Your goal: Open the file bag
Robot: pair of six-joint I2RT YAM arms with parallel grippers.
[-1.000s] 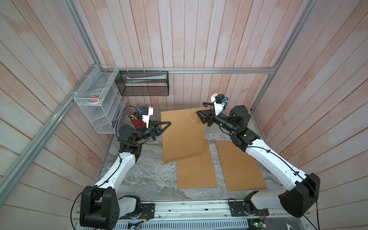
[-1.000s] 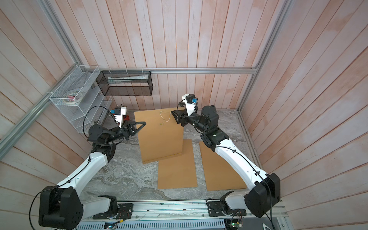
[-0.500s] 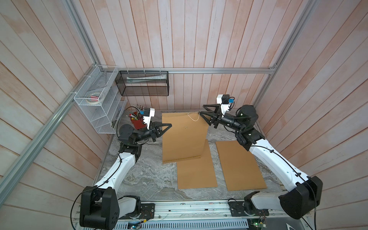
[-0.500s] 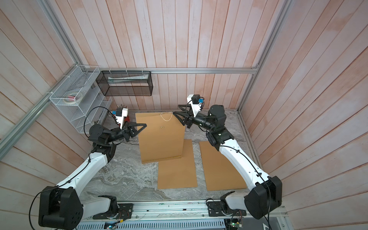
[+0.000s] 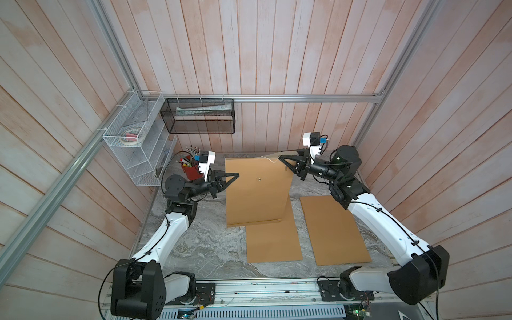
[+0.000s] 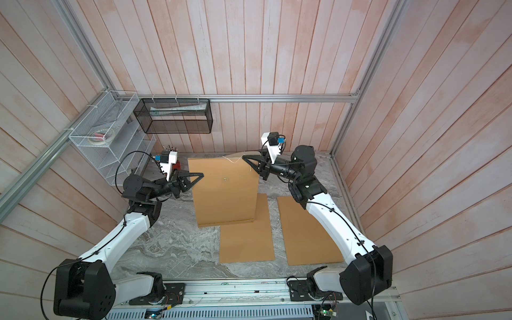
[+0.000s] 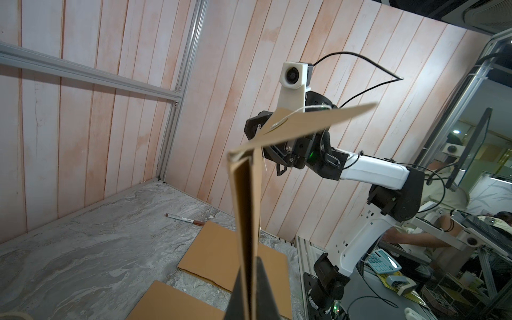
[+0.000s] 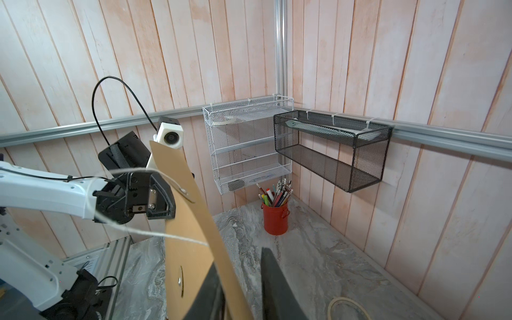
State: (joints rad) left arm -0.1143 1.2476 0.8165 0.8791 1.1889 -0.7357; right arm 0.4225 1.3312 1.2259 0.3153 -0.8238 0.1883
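left arm: reaches in from the left side with the forearm raised and the wrist level. the left gripper (image 5: 237, 174) is clamped on the left edge of the file bag (image 5: 257, 194); in the left wrist view the edge sits pinched between the dark fingers.

right arm: elbow bent, wrist level, pointing inward at the bag's top right corner. the right gripper (image 5: 280, 158) has its jaws apart. in the right wrist view the flap (image 8: 194, 210) lies against one finger, with a clear gap to the other finger (image 8: 273, 277).

file bag: flat brown kraft card, rectangular, held upright above the middle of the table. whether its lower edge touches the table cannot be told. a small metal rivet (image 5: 259, 179) sits on the front. in the left wrist view the flap (image 7: 304, 122) stands out sideways from the top edge and the mouth shows a narrow slit. a thin pale string (image 8: 155, 235) loops loose from the flap's disc.

surroundings: the table (image 5: 199, 243) has a grey marble pattern. two more brown envelopes lie flat on it, one (image 5: 273, 241) just below the bag and one (image 5: 332, 230) beside it. a red pen pot (image 8: 275, 219) stands in the far left corner under a white wire rack (image 5: 133, 149) and a black mesh basket (image 5: 199, 116). the walls are pale pink wooden planks with aluminium rails (image 5: 304, 97).
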